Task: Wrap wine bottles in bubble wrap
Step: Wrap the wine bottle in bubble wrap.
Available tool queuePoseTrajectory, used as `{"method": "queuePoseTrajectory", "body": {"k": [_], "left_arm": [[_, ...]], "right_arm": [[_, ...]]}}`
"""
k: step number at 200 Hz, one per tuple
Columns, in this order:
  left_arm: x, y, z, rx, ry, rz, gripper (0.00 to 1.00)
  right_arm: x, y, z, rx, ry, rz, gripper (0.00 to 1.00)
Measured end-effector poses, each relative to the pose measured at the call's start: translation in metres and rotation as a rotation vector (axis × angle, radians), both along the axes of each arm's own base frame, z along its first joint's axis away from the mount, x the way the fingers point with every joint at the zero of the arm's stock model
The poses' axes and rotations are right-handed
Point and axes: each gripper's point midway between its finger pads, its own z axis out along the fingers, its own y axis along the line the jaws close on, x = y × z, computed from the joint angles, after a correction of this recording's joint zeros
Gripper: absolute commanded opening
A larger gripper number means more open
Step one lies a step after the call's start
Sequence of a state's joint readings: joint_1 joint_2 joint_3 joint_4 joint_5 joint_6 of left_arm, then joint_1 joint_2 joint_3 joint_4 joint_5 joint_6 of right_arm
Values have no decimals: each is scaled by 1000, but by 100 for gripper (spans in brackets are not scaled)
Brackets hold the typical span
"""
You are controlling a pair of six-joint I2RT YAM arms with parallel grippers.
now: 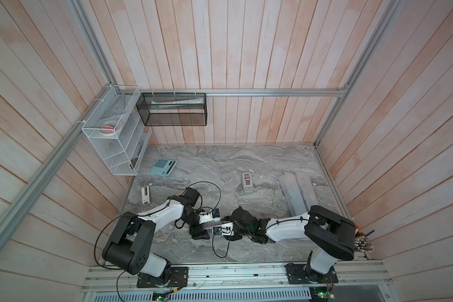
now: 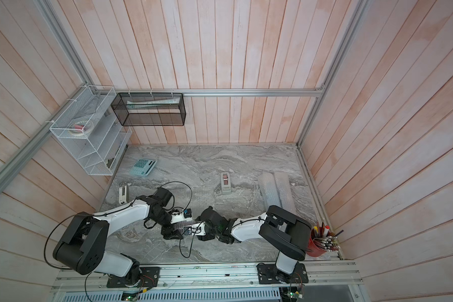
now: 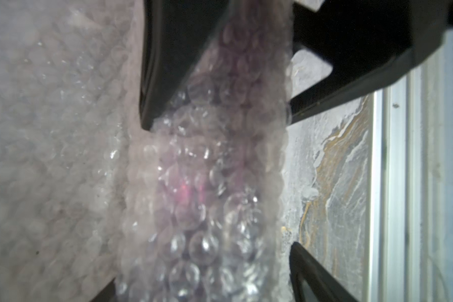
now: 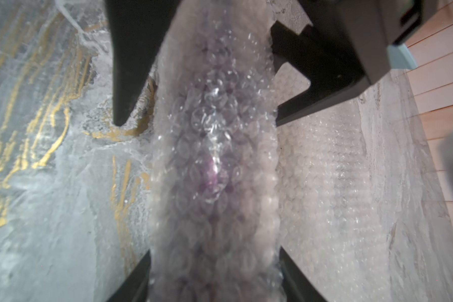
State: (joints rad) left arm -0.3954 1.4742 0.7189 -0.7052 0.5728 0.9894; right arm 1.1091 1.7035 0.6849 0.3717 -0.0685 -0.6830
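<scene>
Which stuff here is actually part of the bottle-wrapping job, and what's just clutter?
Job: purple bottle rolled in clear bubble wrap; flat bubble-wrap sheet; two rolled bubble-wrap tubes; possibly grey tape dispenser.
Clutter: teal calculator; white stapler; red pen cup; white wire rack; black mesh basket.

Left gripper, right gripper: seemingly unclenched.

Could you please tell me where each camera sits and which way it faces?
Top views: high over the front rail, looking down on the grey table; left arm and right arm show whole.
Left wrist: on the left arm, looking past the left gripper at the wrapped bottle; black fingers show.
Right wrist: likewise past the right gripper, fingers showing.
Shared: both wrist views see that bottle and the flat sheet.
</scene>
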Motion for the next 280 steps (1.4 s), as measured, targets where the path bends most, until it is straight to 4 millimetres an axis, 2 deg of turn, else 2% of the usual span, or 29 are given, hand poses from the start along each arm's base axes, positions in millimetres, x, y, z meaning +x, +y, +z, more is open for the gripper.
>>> {"method": "queuePoseTrajectory", "body": {"k": [4, 8, 11, 66, 101, 121, 180, 227, 254, 280], "left_arm": [[0, 0, 2, -3, -8, -1, 90], [0, 0, 5, -5, -10, 4, 99], [0, 0, 6, -7, -18, 2, 100], [6, 1, 53, -64, -175, 47, 100], [15, 14, 77, -62, -296, 109, 100], [16, 20, 84, -56, -328, 131, 100], [-6, 24, 70, -46, -260, 102, 100], [-26, 25, 38, 18, -289, -44, 100], [-13, 22, 34, 44, -364, -79, 100], [-3, 15, 38, 40, -436, -104, 100]], "right_arm": [[0, 0, 0, 1, 12, -4, 56], [0, 0, 0, 3, 26, -7, 56], [0, 0, 0, 5, 38, -10, 56], [-1, -6, 1, 43, 289, -41, 55], [-6, -10, 2, 64, 438, -33, 54], [-5, -9, 2, 75, 510, -28, 54], [1, 0, 3, 121, 775, -29, 54], [4, 8, 4, 111, 938, -18, 54], [6, 8, 3, 92, 1005, -34, 54], [7, 9, 4, 74, 1037, -46, 54]]}}
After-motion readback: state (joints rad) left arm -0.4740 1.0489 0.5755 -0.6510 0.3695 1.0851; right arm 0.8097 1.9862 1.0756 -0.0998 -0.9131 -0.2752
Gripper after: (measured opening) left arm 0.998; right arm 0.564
